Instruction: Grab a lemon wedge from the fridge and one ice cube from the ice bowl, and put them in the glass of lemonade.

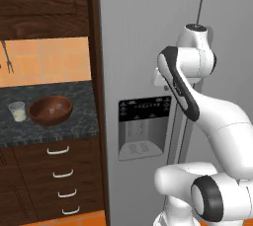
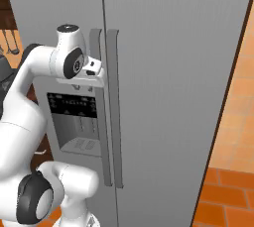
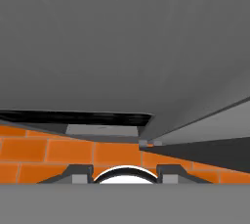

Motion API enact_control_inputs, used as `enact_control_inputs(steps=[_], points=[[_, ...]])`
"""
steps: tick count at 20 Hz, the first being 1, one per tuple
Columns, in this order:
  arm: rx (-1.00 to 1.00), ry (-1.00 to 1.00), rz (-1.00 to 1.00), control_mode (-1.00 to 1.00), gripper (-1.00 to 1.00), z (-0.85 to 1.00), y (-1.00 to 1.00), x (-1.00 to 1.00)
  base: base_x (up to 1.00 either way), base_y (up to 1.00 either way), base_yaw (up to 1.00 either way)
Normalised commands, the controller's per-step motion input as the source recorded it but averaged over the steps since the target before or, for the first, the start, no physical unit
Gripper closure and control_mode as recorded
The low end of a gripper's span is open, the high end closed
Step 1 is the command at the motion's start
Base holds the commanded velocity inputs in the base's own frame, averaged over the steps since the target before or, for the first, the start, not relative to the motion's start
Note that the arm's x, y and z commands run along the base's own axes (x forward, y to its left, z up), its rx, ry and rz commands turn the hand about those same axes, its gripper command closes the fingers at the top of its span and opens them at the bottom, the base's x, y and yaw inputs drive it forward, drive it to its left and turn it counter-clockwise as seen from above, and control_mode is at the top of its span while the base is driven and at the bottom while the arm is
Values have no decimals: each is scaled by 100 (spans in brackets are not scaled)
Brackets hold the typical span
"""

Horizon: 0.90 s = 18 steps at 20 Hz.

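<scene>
Right base view showed my gripper (image 2: 97, 68) up against the left door's long handle (image 2: 98, 107) on the fridge (image 2: 173, 72), both doors shut. My fingers (image 2: 93, 64) looked to sit around or just beside that handle, but I could not tell whether they had closed on it or stood partly open with nothing between them. The lemon wedge, I judged, was behind those doors, out of sight.

The risk I saw was a poor hold: if the fingers were only beside the handle, a pull would slide off it and the door would stay shut. A pull in a straight line instead of along the door's swing could also wrench the grip loose. My own elbow hung close to the dispenser panel (image 1: 143, 126), and the door swinging out could catch it.

Farther left, in the left base view, the dark counter (image 1: 74, 126) carried the wooden bowl (image 1: 50, 110) and, just beside it, the glass of lemonade (image 1: 18, 111). A wood cabinet side (image 1: 97, 96) stood between them and the fridge, so the base would need to move there. Drawers (image 1: 62, 175) sat below the counter.
</scene>
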Motion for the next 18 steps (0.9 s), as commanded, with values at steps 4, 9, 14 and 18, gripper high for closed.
enact_control_inputs(steps=[4, 9, 14, 18], points=[[0, 5, 0, -100, -100, -3, 0, -23, 0, 0, 0], [2, -2, -3, -100, -100, -28, 5, -84, 0, 0, 0], [2, -2, 0, -100, -100, -9, 11, -76, 0, 0, 0], [4, 2, 0, -100, -100, -1, 0, -56, 0, 0, 0]])
